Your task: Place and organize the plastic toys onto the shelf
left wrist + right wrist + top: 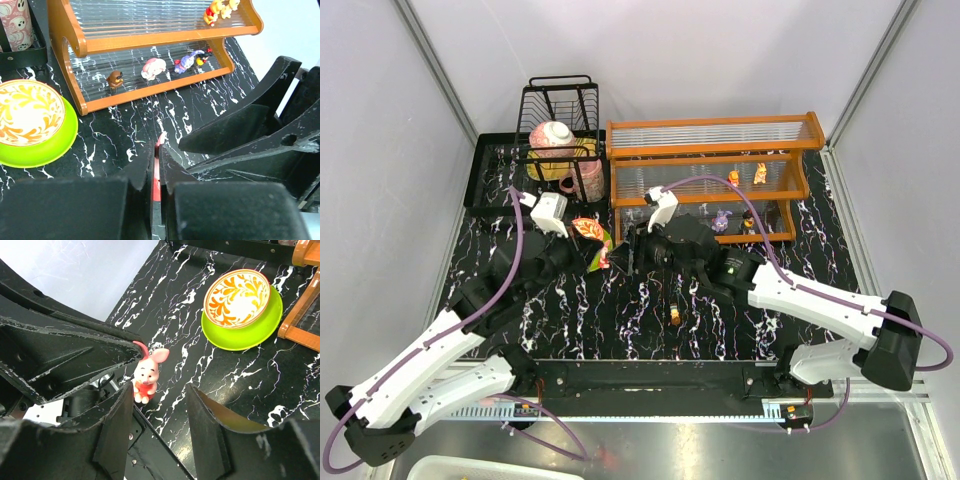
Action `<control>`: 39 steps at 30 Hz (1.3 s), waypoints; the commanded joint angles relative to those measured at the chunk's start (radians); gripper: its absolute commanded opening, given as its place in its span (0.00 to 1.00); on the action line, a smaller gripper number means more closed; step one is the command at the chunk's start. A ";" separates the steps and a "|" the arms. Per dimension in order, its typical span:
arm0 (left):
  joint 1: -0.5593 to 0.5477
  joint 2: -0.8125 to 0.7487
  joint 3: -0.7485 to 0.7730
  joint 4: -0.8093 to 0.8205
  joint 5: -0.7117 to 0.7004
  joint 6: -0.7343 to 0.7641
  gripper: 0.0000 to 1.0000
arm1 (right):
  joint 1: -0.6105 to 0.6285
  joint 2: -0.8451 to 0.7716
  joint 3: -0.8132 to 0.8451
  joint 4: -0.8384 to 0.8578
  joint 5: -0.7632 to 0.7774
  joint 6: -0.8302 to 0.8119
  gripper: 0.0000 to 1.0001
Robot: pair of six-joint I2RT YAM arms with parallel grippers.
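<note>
My left gripper (160, 145) is shut on a thin red-pink part of a toy. In the right wrist view this is the ear of a pink figurine (147, 372), which hangs at the left gripper's tip well above the table. My right gripper (160, 390) is open, and the figurine is just beyond its left finger (117, 420). From above, both grippers (610, 258) (632, 250) meet in front of the orange shelf (710, 150). The shelf holds two orange-yellow toys (733, 178), a purple one (187, 60), a pink-white one (152, 68) and a brown one (115, 78). One orange toy (674, 314) lies on the table.
An orange patterned bowl (30, 112) on a green plate (55, 150) sits left of the shelf, close to both grippers. A black wire dish rack (560, 100) with a pink cup (555, 138) stands at the back left. The table top is black marble pattern.
</note>
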 commanded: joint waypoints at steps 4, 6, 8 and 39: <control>-0.004 -0.005 0.036 0.068 0.053 0.000 0.00 | 0.007 0.011 0.027 0.067 -0.035 0.002 0.51; -0.004 0.001 0.040 0.070 0.062 0.012 0.00 | 0.005 0.014 0.032 0.065 -0.038 -0.001 0.50; -0.004 0.006 0.042 0.068 0.073 0.021 0.00 | 0.007 0.020 0.035 0.063 -0.046 -0.004 0.49; -0.004 0.005 0.031 0.074 0.102 0.067 0.00 | 0.001 0.048 0.052 0.067 -0.071 -0.023 0.19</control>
